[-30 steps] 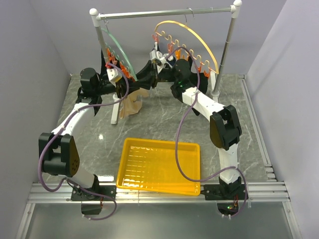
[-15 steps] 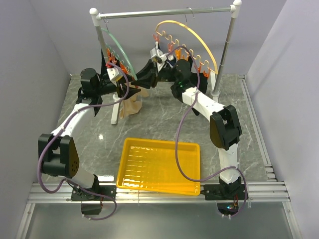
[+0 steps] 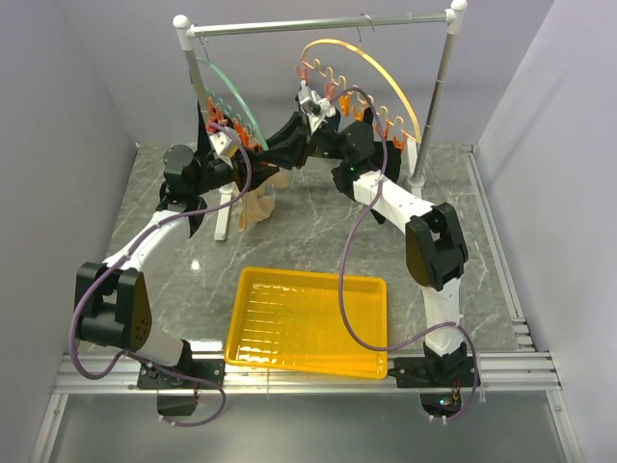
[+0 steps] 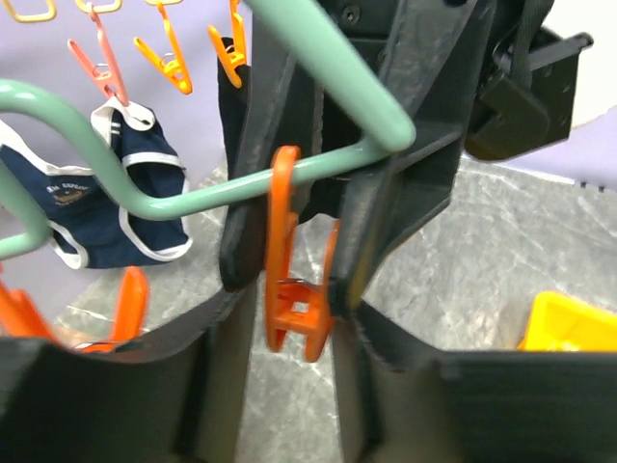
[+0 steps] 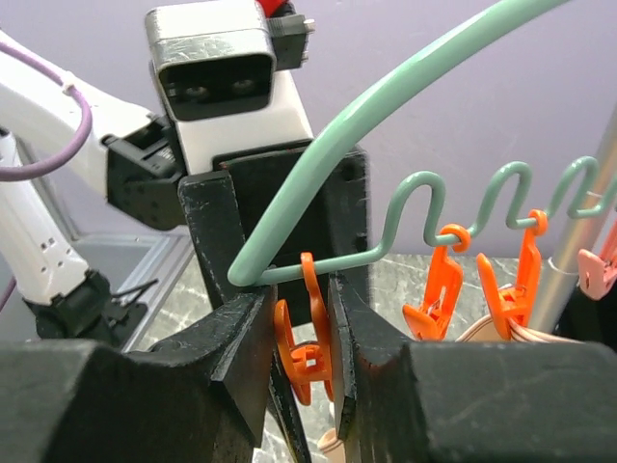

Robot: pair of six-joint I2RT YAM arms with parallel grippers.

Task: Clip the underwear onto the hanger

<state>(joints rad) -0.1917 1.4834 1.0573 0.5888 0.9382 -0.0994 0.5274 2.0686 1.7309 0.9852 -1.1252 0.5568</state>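
The green hanger [image 3: 231,101] hangs from the rack's rod at the left, with orange clips along its wire. The beige underwear [image 3: 255,204] hangs below it; in the right wrist view its edge [image 5: 511,336] sits in clips further along. My two grippers face each other at the hanger's end clip [image 4: 289,280]. My right gripper [image 5: 304,328] is shut on this orange clip [image 5: 310,357], fingers pressed on both its sides. My left gripper [image 4: 292,309] is open, its fingers flanking the same clip from the other side. In the top view both meet under the hanger [image 3: 262,154].
A yellow arc hanger [image 3: 371,72] with orange and pink clips hangs at the rod's right. A navy white-trimmed brief [image 4: 116,212] hangs behind. The rack's posts [image 3: 429,106] stand on the marble table. A yellow tray [image 3: 308,278] lies near the front.
My left arm has turned its gripper a little at the hanger. My right gripper has risen slightly to the end clip. The underwear has shifted a little.
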